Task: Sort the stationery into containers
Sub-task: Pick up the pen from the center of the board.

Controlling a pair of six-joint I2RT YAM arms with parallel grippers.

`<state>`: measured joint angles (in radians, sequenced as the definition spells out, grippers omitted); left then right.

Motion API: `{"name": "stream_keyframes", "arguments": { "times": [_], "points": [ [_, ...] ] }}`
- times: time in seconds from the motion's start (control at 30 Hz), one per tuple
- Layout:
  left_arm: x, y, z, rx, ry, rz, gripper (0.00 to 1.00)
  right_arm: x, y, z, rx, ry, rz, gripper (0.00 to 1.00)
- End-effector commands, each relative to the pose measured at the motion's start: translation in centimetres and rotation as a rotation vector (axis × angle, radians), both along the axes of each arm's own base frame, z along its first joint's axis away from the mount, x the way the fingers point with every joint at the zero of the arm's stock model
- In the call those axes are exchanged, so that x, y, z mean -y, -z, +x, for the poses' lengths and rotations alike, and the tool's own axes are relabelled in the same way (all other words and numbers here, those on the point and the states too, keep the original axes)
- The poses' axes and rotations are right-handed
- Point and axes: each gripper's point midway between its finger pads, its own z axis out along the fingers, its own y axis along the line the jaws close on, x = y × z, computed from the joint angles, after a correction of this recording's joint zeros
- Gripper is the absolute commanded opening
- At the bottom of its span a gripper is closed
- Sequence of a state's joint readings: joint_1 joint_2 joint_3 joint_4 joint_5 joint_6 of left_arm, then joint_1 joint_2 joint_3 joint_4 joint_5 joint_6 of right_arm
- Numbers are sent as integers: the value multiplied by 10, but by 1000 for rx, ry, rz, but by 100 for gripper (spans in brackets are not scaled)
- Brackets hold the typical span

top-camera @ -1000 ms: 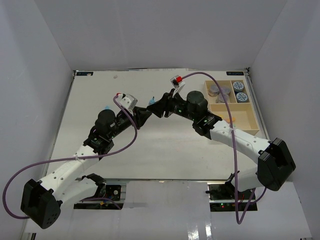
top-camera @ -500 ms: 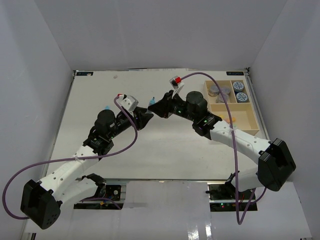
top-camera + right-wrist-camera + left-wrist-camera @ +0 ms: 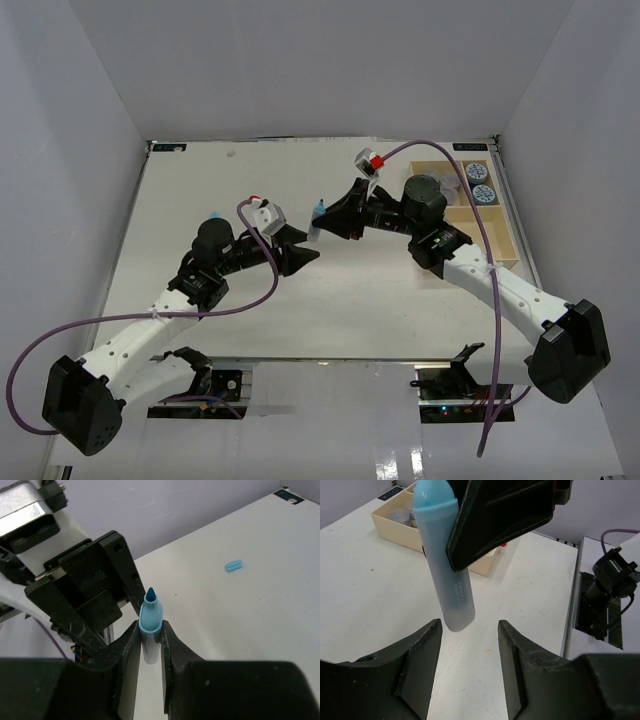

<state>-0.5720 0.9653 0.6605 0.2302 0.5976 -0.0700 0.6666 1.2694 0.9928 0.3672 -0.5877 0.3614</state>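
Note:
My right gripper (image 3: 325, 222) is shut on a pale blue marker (image 3: 317, 212) and holds it above the table's middle. In the right wrist view the marker (image 3: 150, 617) stands between the shut fingers (image 3: 150, 630), its bare blue tip pointing up. My left gripper (image 3: 305, 255) is open and empty, just near of the marker. In the left wrist view the marker (image 3: 445, 565) hangs just beyond my left gripper (image 3: 469, 630), not touching its fingers. The wooden tray (image 3: 495, 235) lies at the right, with patterned rolls (image 3: 483, 194) in a far compartment. The tray (image 3: 395, 530) also shows in the left wrist view.
A small blue cap (image 3: 233, 566) lies loose on the table, in the top view beside the left arm (image 3: 214, 214). The right arm hides part of the tray. White walls close the table at the back and sides.
Both grippers have shifted right. The right gripper has carried the marker right and away from the left gripper, which now sits open just below it.

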Motion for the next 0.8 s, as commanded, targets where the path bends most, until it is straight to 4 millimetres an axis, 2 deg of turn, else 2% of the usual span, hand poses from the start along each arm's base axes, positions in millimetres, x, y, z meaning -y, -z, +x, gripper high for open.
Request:
{"name": "stream_keyframes", "arguments": {
  "times": [0.0,0.13,0.37,0.47,0.5,0.67,0.7,0.77],
  "points": [
    [9,-12,-21,27,136,-23,59,1,-2,-29,72,-153,-1,8],
    [11,-13,-27,22,169,-34,56,2,-2,-35,97,-186,-2,8],
    [14,-11,-27,-5,179,-50,42,3,-4,-40,107,-209,21,8],
    [15,-10,-27,-12,180,-50,31,3,-4,-42,111,-214,35,8],
    [15,-10,-26,-14,180,-50,24,3,-5,-43,117,-216,40,8],
    [15,-12,-27,-10,179,-53,8,3,-4,-47,123,-239,53,8],
    [14,-12,-27,-13,177,-56,5,3,-4,-49,127,-244,55,9],
    [14,-15,-28,-6,178,-65,1,4,-1,-51,141,-248,66,19]
  ]
}}
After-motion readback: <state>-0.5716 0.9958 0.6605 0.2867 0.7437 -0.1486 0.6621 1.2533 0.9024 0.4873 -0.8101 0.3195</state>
